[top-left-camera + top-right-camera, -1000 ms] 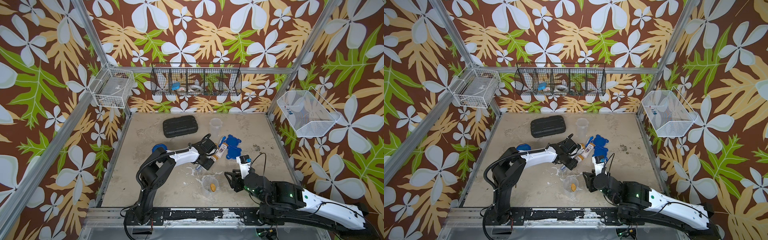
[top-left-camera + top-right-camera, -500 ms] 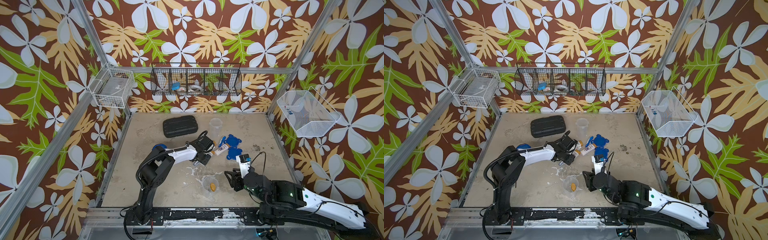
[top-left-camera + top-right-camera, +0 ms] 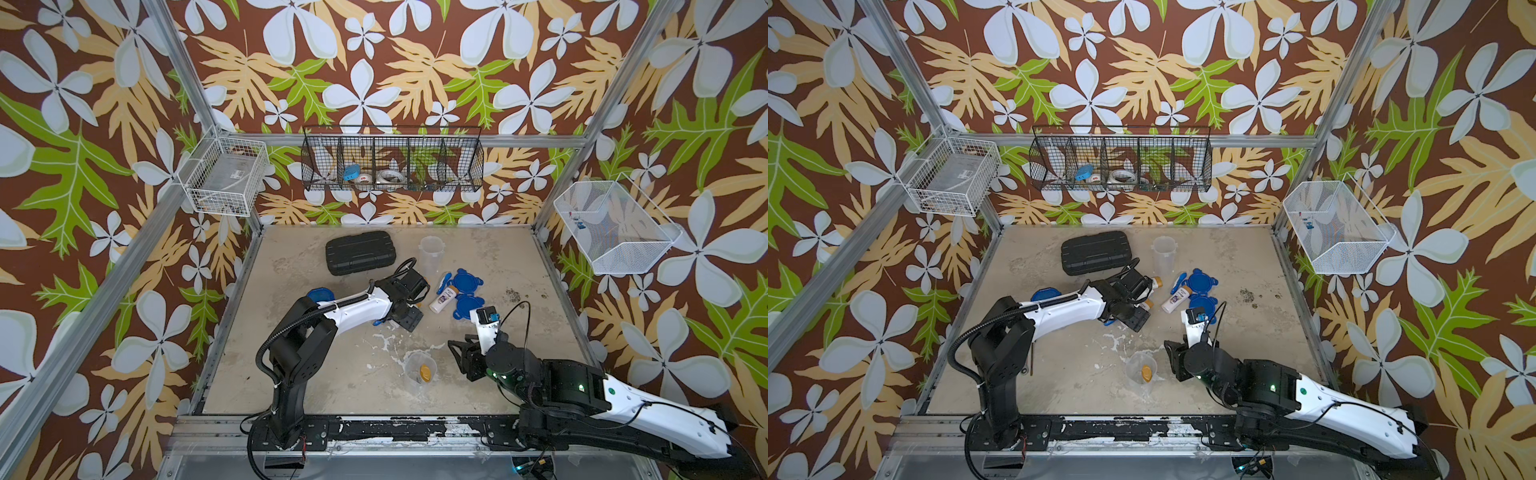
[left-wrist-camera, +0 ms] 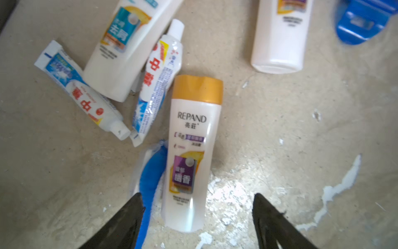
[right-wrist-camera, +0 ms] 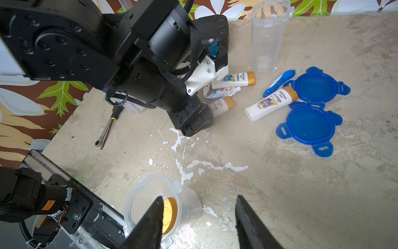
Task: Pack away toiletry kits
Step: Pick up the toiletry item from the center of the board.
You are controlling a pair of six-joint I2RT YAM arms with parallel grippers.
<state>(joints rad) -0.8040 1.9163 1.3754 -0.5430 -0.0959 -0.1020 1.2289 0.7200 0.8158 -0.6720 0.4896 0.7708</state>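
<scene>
Partly the toothbrush (image 4: pixel 150 172) hides under the bottle (image 4: pixel 193 129) between the left gripper's (image 4: pixel 197 194) parted jaws; the right gripper (image 5: pixel 199 196) gapes likewise.

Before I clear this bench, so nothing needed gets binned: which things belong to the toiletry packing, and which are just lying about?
Job: white bottles, toothpaste tubes, blue toothbrush, clear tumblers, blue lids.
Lying about: black case, wrench, wall baskets.
</scene>
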